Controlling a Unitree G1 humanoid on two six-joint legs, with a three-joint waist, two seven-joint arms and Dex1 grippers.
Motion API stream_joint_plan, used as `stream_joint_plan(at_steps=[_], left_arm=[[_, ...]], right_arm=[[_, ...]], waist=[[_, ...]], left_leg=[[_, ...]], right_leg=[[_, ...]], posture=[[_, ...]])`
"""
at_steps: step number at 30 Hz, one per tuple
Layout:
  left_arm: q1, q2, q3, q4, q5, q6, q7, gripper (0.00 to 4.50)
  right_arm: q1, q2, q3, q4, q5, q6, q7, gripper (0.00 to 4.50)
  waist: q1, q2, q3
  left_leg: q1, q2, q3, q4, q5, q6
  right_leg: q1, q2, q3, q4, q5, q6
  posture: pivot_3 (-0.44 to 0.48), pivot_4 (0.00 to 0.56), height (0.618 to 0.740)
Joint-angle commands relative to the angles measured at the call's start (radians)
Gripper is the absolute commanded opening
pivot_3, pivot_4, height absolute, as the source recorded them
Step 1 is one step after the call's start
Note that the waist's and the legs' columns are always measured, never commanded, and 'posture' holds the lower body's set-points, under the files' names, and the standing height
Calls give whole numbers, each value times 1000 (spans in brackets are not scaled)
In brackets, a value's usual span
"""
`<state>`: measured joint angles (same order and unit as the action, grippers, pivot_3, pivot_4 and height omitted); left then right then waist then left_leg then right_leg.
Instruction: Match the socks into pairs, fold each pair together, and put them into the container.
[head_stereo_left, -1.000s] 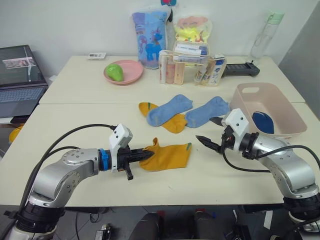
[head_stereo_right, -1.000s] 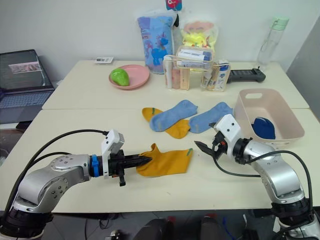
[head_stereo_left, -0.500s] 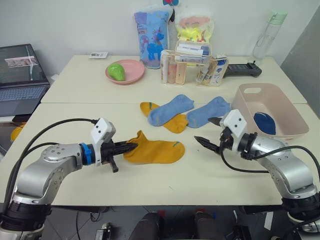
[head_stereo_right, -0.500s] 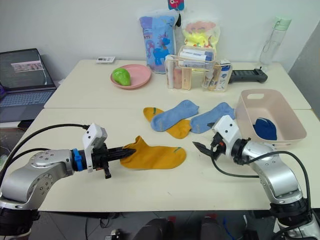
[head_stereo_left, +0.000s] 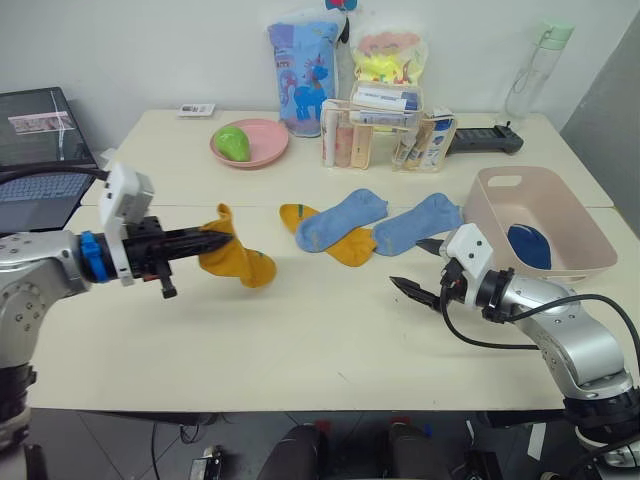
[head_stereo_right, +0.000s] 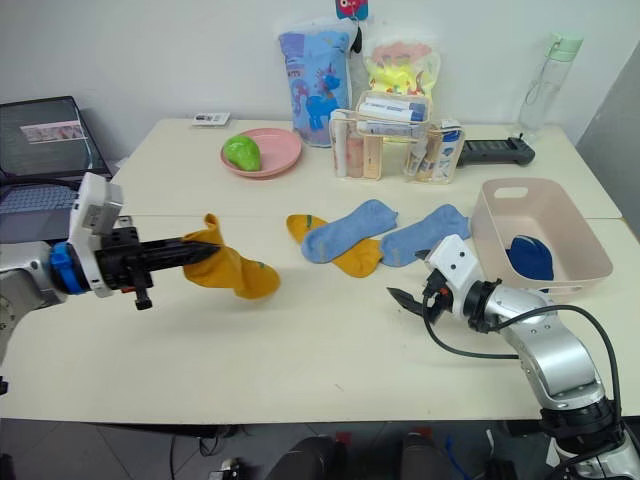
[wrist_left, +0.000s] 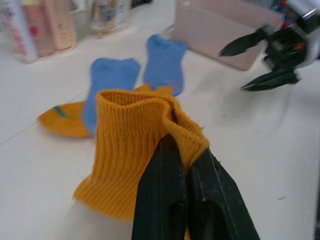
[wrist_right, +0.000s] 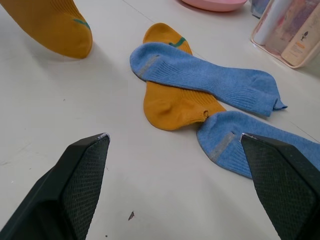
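My left gripper (head_stereo_left: 216, 238) is shut on the cuff of a mustard yellow sock (head_stereo_left: 240, 262), which hangs lifted over the left part of the table, its toe near the surface. A second yellow sock (head_stereo_left: 340, 243) lies mid-table, partly under a light blue sock (head_stereo_left: 337, 218); another light blue sock (head_stereo_left: 415, 222) lies to its right. A navy pair (head_stereo_left: 527, 245) rests inside the pale pink container (head_stereo_left: 560, 258) at the right. My right gripper (head_stereo_left: 423, 267) hovers open just left of the container, nothing between its fingers.
A pink plate (head_stereo_left: 265, 150) with a green fruit, a clear organiser of bottles (head_stereo_left: 385, 135), snack bags, a water bottle (head_stereo_left: 528, 68) and a black remote stand along the back. A laptop (head_stereo_left: 40, 150) sits at the far left.
My left gripper has pulled the yellow sock leftward and lifted it off the table. The right gripper has stayed in place, open.
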<state>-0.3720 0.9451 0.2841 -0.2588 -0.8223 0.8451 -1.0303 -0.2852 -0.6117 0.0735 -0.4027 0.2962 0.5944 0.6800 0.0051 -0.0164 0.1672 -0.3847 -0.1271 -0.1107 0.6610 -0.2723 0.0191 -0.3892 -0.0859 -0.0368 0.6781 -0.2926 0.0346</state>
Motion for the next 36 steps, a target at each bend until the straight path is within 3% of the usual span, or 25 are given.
stream_joint_plan(at_steps=[1,8,12,15,18,24,27,31,36], left_arm=[[27,-44,-89,-106,-8,20,40,21],[103,-153,-280,-138,108,-78,55,21],[52,-318,-373,-112,142,-100,134,21],[41,-367,-397,-121,132,-88,130,666],[33,-382,-396,-115,136,-86,135,1637],[-19,-401,-268,-28,84,-69,187,3573],[-43,-371,-230,81,175,-144,223,4484],[-41,-333,-227,221,293,-258,224,4484],[-31,-336,-243,316,391,-337,244,4484]], right_arm=[[-5,-3,-7,-21,-1,-20,6,4500],[10,-5,-8,-27,-4,-22,3,4500],[26,-26,-25,-22,-11,-34,9,4500],[33,-40,-42,-15,-13,-43,13,4500],[40,-48,-56,-9,-13,-50,11,4500],[78,-64,-120,-17,23,-35,21,4500],[97,-65,-143,-27,49,-6,24,4500],[147,-53,-114,-76,118,86,43,4500],[197,-43,-43,-53,103,62,69,4500]], waist=[[-3,0,0],[-5,0,0],[6,0,0],[12,-1,0],[6,-1,0],[7,-1,0],[7,-1,0],[6,-1,0],[9,-1,0]], left_leg=[[0,0,0,0,0,0],[0,1,1,0,0,0],[0,0,0,1,0,0],[-1,-1,0,1,0,0],[0,0,1,1,0,0],[0,0,0,1,0,0],[0,0,0,1,0,0],[0,0,0,1,0,0],[0,0,0,1,0,0]], right_leg=[[0,0,0,0,0,0],[0,0,0,1,0,0],[1,0,0,0,0,0],[0,0,0,0,0,0],[0,0,0,0,0,0],[0,0,0,1,0,0],[0,0,0,1,0,0],[0,0,0,0,0,0],[0,0,0,0,0,0]], posture=[[0,150,740],[0,150,740],[0,150,740],[0,150,740],[0,150,740],[0,150,740],[0,150,740],[0,150,740],[0,150,740]])
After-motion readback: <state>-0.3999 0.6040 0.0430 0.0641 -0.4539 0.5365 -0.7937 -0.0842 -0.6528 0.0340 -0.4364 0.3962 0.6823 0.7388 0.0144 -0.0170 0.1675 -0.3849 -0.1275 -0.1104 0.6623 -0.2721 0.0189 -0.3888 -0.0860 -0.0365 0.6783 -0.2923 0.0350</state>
